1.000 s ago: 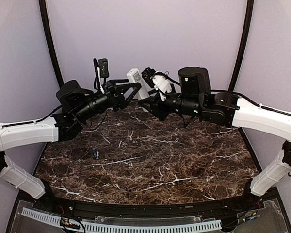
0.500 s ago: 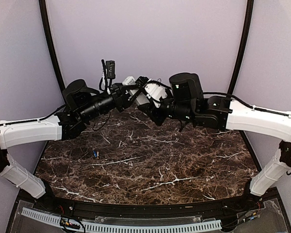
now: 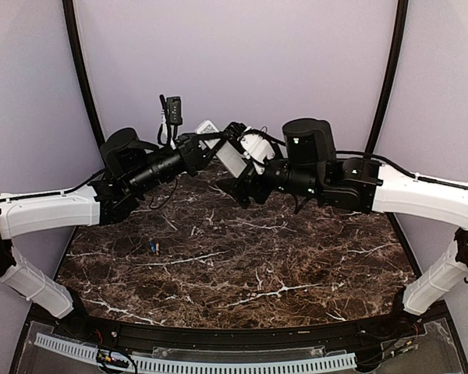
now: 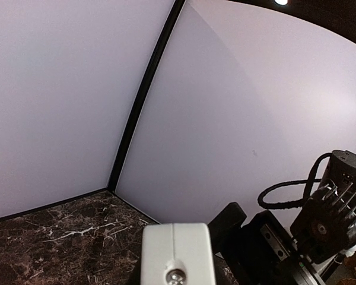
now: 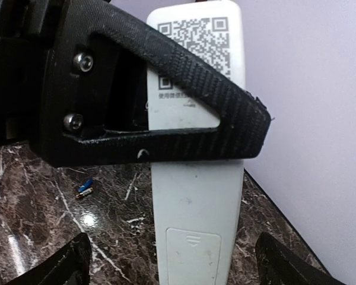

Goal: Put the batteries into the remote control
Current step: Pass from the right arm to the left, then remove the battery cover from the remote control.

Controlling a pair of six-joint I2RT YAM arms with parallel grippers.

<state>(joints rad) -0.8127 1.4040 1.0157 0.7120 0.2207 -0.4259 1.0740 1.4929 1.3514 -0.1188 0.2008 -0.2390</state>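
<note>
Well, the remote control [image 3: 234,160] is up in the air at the upper middle of the overhead view, not on the worktop [image 3: 296,257]. The left hand [image 3: 218,144] is clamped on it near its top end; in the right wrist view one of its black fingers [image 5: 184,89] lies across the plain back, just under the printed label [image 5: 196,35]. The right hand [image 3: 240,189] sits just below and to the right with its jaws wide apart, and its wrist view shows a fingertip at each lower corner with the remote between them, touching neither.

The batteries [image 3: 152,247] lie together on the worktop at the lower left of the overhead view, well apart from both hands. The right wrist view shows them as a blue speck left of the remote.

The lid [image 5: 193,252] over the battery recess looks shut, its arrow mark facing the right wrist camera. So I judge the step in hand is passing or steadying the remote so that the lid can come off. To do it well, the left hand should hold firm without covering the lid, the back should stay turned towards the free hand, and the right hand should take the lower end squarely across its narrow sides.
</note>
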